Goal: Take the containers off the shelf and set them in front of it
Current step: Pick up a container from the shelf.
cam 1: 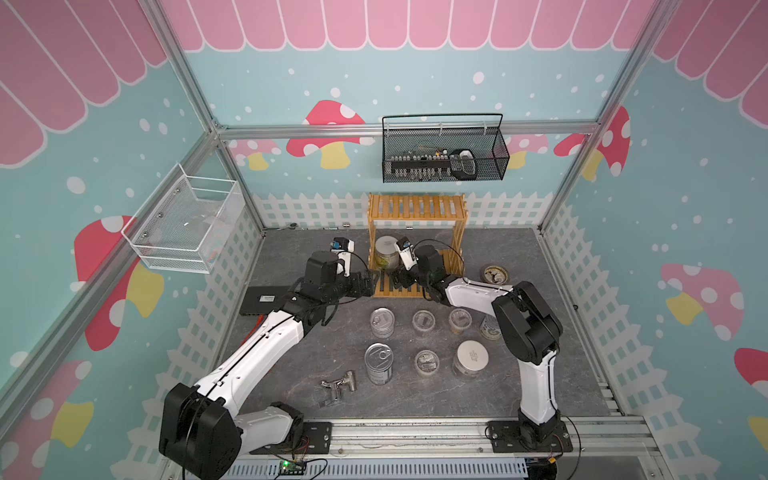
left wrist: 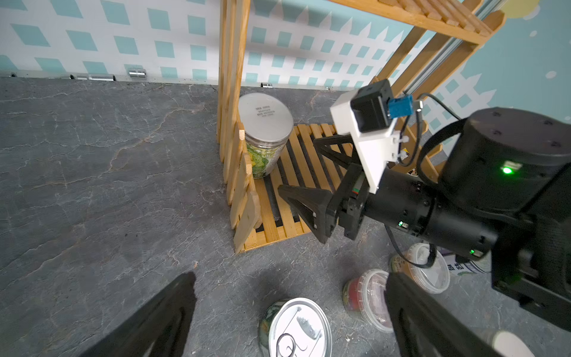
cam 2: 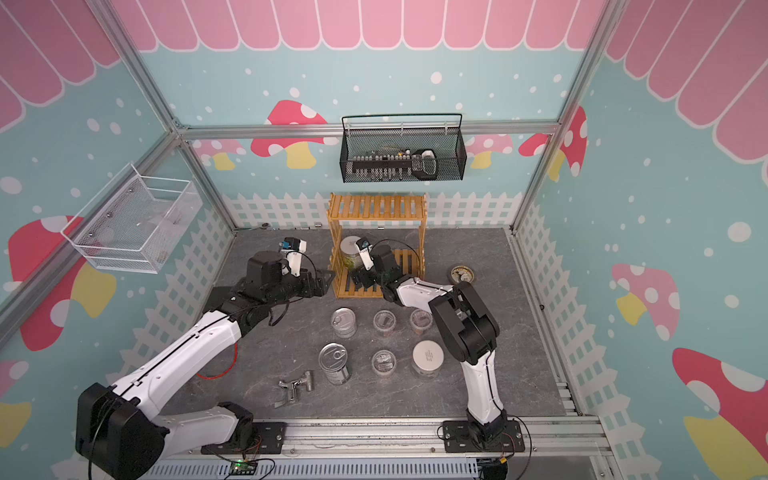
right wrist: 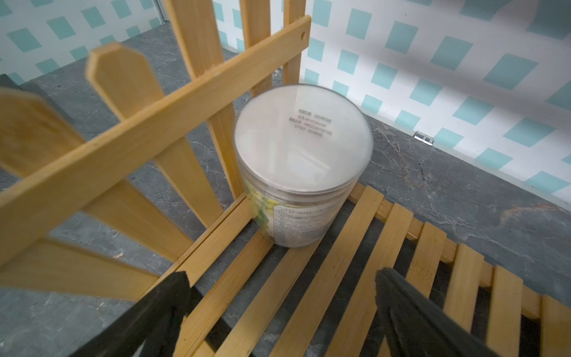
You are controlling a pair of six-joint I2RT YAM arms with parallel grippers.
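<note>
One white-lidded jar stands in the far left corner of the bamboo shelf's lower tier. My right gripper is open over the lower slats, a short way in front of that jar, with nothing between its fingers. My left gripper hangs open by the shelf's front left corner, above the floor. In front of the shelf stand several containers: tin cans, clear jars and a white-lidded jar.
A round gold-rimmed container lies right of the shelf and a metal faucet piece at the front left. A flat black box sits under my left arm. A black wire basket and a white mesh basket hang on the walls.
</note>
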